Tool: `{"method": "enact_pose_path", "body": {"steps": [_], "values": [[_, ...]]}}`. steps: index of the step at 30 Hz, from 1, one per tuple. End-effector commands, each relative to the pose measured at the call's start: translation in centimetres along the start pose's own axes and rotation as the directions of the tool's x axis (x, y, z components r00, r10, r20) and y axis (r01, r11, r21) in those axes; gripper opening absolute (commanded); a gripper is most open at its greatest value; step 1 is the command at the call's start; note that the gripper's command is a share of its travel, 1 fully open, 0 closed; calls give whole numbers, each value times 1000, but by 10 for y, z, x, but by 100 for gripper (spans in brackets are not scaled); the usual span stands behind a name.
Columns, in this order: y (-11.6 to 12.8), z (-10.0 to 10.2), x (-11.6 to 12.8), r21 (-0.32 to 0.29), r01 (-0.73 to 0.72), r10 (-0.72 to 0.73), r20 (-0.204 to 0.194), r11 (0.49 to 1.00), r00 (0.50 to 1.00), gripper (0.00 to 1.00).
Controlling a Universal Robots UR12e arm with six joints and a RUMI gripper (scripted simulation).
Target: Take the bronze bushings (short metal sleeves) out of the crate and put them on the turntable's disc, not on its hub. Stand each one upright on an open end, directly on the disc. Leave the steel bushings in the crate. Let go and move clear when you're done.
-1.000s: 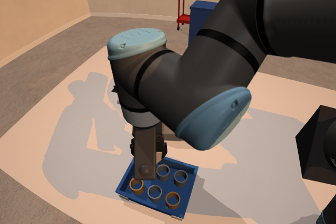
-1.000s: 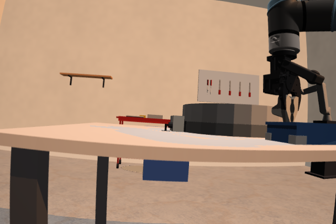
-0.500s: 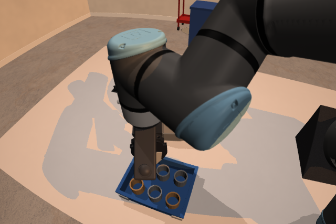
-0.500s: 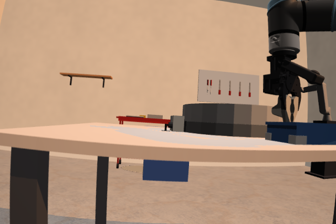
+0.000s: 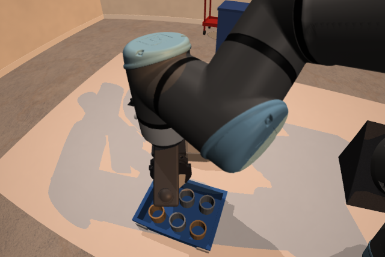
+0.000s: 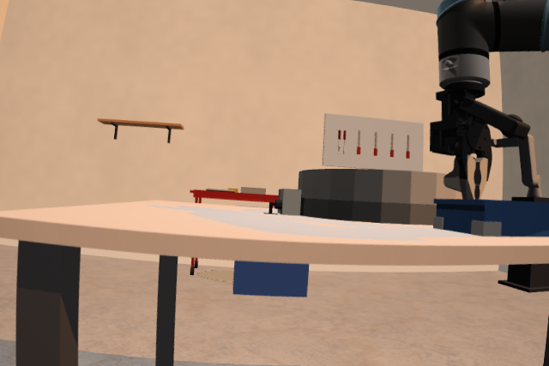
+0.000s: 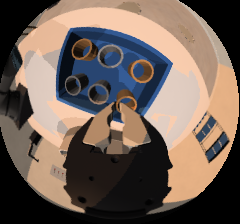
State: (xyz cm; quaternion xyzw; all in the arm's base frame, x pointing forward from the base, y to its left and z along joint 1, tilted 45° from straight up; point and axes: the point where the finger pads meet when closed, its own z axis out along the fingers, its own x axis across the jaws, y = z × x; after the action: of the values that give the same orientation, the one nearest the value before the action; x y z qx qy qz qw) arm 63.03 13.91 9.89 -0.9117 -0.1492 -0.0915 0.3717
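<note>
The blue crate (image 5: 182, 212) sits near the table's front edge and also shows in the wrist view (image 7: 112, 71). It holds three bronze and three steel bushings, all upright. My gripper (image 7: 117, 102) reaches down into the crate's corner and is shut on the wall of a bronze bushing (image 7: 126, 100). That bushing is hidden behind the gripper (image 5: 169, 182) in the top view. The other bronze bushings (image 5: 156, 213) (image 5: 198, 229) stand free, as do the steel ones (image 5: 186, 197) (image 5: 207, 203) (image 5: 177, 221). The grey turntable (image 6: 368, 195) stands behind the crate (image 6: 487, 215).
A black block (image 5: 363, 167) stands at the table's right. A red cart (image 5: 228, 5) and a blue cabinet (image 5: 230, 20) stand on the floor beyond the table. A wall panel with red-tipped tools (image 6: 372, 141) hangs behind the turntable.
</note>
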Motion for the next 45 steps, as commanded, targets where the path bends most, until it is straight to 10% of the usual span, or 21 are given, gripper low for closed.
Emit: {"method": "enact_pose_path", "body": {"steps": [1, 21, 45], "values": [[0, 0, 1, 0, 1, -1, -1, 1000, 1000, 0], [1, -15, 3, -4, 3, -3, -4, 1000, 1000, 0], [1, -110, 2, -4, 3, -3, -3, 1000, 1000, 0]]}}
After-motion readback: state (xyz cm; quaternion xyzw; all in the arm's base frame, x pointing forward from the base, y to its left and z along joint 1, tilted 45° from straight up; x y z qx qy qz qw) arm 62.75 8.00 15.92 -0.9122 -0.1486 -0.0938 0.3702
